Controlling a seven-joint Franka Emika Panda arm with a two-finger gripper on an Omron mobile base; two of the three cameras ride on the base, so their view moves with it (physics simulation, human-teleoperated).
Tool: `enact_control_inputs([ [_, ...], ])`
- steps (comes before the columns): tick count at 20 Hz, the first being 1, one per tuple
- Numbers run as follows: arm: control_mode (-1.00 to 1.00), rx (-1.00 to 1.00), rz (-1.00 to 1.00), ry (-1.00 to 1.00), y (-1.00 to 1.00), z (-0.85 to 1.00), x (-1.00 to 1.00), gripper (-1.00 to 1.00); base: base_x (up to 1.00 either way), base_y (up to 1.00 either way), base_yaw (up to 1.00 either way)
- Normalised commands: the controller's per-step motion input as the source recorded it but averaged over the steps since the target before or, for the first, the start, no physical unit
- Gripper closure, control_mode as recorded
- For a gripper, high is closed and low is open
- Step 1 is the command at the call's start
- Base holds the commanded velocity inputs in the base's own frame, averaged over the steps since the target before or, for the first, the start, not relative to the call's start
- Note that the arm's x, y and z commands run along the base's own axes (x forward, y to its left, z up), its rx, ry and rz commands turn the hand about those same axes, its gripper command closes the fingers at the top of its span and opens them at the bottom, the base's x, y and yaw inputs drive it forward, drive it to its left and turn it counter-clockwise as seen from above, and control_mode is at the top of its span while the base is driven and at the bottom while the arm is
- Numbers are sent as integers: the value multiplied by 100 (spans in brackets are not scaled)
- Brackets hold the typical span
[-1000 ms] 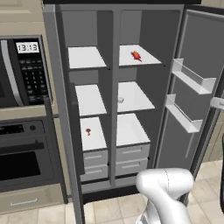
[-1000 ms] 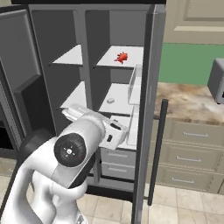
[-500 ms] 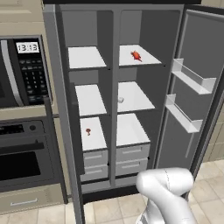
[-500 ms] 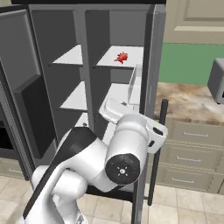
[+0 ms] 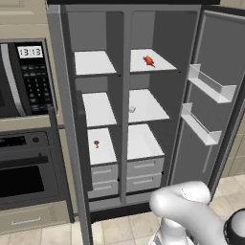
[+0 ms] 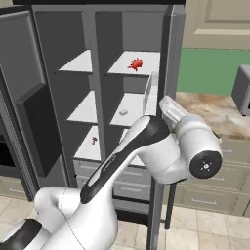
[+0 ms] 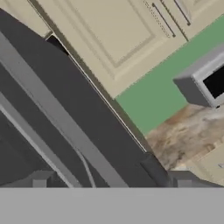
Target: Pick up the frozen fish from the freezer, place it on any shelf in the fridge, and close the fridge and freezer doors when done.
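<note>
The frozen fish [image 5: 149,61] lies on the top shelf [image 5: 158,66] of the wider right-hand compartment, the fridge [image 5: 149,110], about midway between the shelf's back and front. By the look of things the placing is already done, and the step in hand appears to be the closing of the doors.

Left of it the narrower freezer [image 5: 98,115] stands open too, a small dark red blob [image 5: 96,143] on its lowest shelf and a small pale object [image 5: 131,109] on the fridge's middle shelf. The fridge door [image 5: 217,95], with its white inner bins, swings wide to the right; the freezer door [image 6: 27,97] hangs open to the left, beside the microwave [image 5: 24,76] and oven [image 5: 28,172].

In the right base view the white arm [image 6: 146,146] reaches up toward the near edge of the fridge door, at about middle-shelf height. The hand view shows the gripper [image 7: 111,180] with finger tips standing well apart, nothing between them, looking past the door toward the counter [image 7: 188,135] and cabinets [image 7: 122,35].

The next move likely calls for getting the hand behind the fridge door's outer edge and pushing it shut, then the same on the freezer side.
</note>
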Motion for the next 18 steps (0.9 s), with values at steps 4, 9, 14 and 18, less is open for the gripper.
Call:
enact_control_inputs([
  [4, -100, 23, 18, -1, -53, -4, 86, -100, 0, 0, 0],
  [9, -100, 21, 19, 0, -45, -5, 85, -100, 0, 0, 0],
  [14, -100, 16, 16, 1, -14, -11, 73, -100, 0, 0, 0],
  [18, -100, 0, 3, 6, 4, -28, 61, -100, 0, 0, 0],
])
